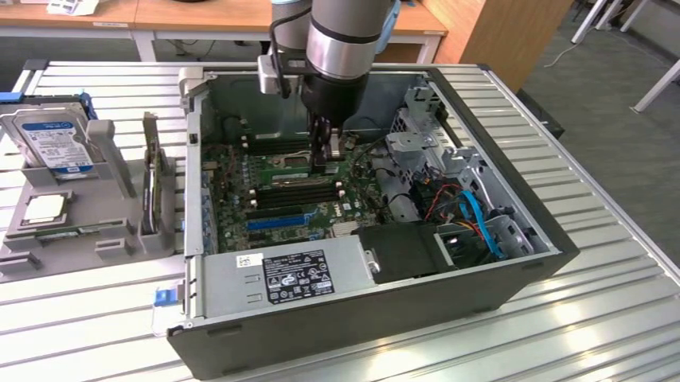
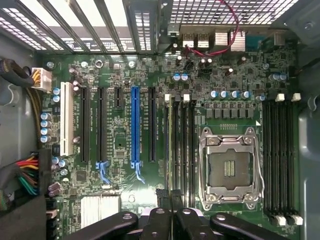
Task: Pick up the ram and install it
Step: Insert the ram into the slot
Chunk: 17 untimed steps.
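The ram (image 2: 168, 145) is a thin green stick seen edge-on, held in my gripper above the black memory slots, beside the CPU socket (image 2: 230, 167). In the exterior view the ram (image 1: 289, 165) is a short green strip above the motherboard (image 1: 308, 211). My gripper (image 1: 325, 159) reaches down into the open computer case, and its black fingers are shut on the ram. The gripper (image 2: 168, 196) holds the ram between its fingers.
The case walls (image 1: 197, 159) and drive cage (image 1: 425, 147) hem in the arm. A power supply (image 1: 287, 274) fills the near end. On the exterior view's left, a grey holder (image 1: 64, 231) carries a hard drive (image 1: 53, 139).
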{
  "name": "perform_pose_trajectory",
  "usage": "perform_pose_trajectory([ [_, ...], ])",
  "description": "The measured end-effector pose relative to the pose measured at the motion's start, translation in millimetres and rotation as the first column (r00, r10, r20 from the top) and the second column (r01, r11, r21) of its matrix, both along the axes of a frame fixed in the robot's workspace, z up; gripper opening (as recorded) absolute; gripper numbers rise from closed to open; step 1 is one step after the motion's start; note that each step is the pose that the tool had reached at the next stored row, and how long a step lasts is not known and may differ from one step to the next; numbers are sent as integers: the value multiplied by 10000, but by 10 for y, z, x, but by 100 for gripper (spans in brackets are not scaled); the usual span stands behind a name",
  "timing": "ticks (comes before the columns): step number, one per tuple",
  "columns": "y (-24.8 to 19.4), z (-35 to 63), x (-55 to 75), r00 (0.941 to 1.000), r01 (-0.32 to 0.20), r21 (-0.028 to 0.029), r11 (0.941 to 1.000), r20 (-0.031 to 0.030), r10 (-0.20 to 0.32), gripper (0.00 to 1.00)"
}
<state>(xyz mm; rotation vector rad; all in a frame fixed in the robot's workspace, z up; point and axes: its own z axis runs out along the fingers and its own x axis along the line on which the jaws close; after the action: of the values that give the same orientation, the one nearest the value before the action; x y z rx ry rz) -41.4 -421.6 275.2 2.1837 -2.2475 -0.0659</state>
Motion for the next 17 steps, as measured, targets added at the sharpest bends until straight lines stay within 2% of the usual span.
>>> perform_pose_trajectory([
  [17, 0, -186, 0, 10000, 0, -1, 10000, 0, 0, 12],
])
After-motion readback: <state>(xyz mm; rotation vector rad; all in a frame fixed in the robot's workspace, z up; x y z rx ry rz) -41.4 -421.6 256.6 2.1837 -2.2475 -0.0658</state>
